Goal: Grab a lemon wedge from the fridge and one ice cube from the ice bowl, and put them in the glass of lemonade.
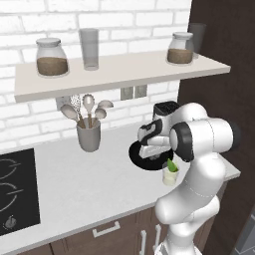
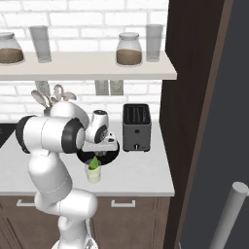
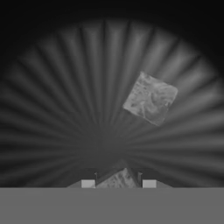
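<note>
I see ice bowl (image 3: 57,109) glossy black, ribbed inside, sheen radiating from centre. Ice cube (image 3: 150,98) beyond fingertips: frosty, rough, cloudy grey. Second ice cube (image 3: 118,180) between fingers (image 3: 88,183), same rough frosted look. Fingers pale, matt at tips.

The left base view looks forward and down from behind the arm, over the tabletop (image 1: 74,184) toward the brick wall, with the cooktop (image 1: 15,191) at its left edge. The right base view faces the same wall from the other side. Both share the shelf (image 2: 87,65), the ice bowl (image 2: 109,154) and the glass of lemonade (image 2: 93,173). The hand view looks straight down, very near, into the ribbed ice bowl (image 3: 52,109).
</note>
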Motion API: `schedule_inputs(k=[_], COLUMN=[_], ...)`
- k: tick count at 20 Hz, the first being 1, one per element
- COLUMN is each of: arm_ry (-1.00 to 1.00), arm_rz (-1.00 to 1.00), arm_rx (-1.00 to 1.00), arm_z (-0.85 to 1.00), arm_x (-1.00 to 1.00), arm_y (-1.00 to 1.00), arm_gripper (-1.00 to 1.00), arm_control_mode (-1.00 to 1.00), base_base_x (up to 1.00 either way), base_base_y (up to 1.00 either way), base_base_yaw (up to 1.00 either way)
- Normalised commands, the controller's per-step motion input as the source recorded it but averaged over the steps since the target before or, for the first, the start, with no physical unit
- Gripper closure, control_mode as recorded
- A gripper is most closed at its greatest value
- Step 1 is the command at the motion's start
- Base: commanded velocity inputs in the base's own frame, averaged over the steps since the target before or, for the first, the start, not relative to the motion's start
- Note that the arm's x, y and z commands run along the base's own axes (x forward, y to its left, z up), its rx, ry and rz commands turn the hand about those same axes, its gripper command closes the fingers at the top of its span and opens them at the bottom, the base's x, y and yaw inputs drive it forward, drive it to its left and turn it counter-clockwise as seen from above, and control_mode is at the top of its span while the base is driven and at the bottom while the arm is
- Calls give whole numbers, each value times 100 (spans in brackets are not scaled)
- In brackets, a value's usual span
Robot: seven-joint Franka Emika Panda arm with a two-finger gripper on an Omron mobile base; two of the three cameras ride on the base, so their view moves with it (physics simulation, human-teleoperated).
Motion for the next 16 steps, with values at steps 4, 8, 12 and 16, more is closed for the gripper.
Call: schedule_inputs(k=[4, 8, 12, 16], arm_ry=[7, 2, 0, -2], arm_rz=[0, 0, 0, 0], arm_rx=[0, 0, 0, 8], arm_z=[-5, 0, 39, 26], arm_x=[0, -1, -10, 0], arm_y=[0, 0, 0, 0], arm_gripper=[100, 100, 100, 100], arm_control_mode=[-100, -100, -100, -100], base_base_x=[0, 0, 0, 0], base_base_y=[0, 0, 0, 0], base_base_yaw=[0, 0, 0, 0])
